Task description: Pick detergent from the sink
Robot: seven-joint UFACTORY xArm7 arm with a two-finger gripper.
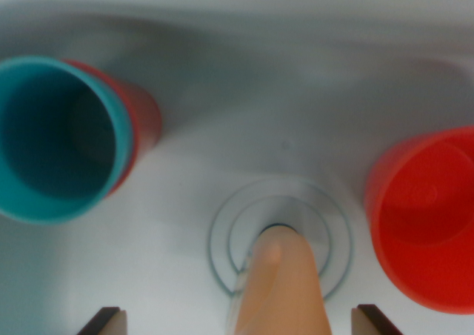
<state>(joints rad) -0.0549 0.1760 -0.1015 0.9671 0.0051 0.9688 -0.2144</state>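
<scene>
Two dark fingertips (104,321) of the gripper (235,322) are seen at the bottom edge of the wrist view, one toward the wrist view's left and one toward its right. The jaws are held apart, and neither tip is seen touching anything.

Between them a peach-coloured detergent bottle (281,294) rises toward the camera, blurred by closeness, with its rounded base reaching up to just below the middle of the frame. It is standing in the sink (244,90), over the ringed drain (280,227), whose concentric circles are partly hidden behind the bottle's base.

Beyond and to the wrist view's right, a red cup (424,216) is seen upright on the pale sink floor, its open mouth facing the camera and its rim cut off by the frame edge. On the wrist view's left, a teal cup (55,138) is nested inside a second red cup (141,120), of which only an outer band is shown.

Farthest away, the white rear wall of the sink is seen across the top of the picture, out of focus.
</scene>
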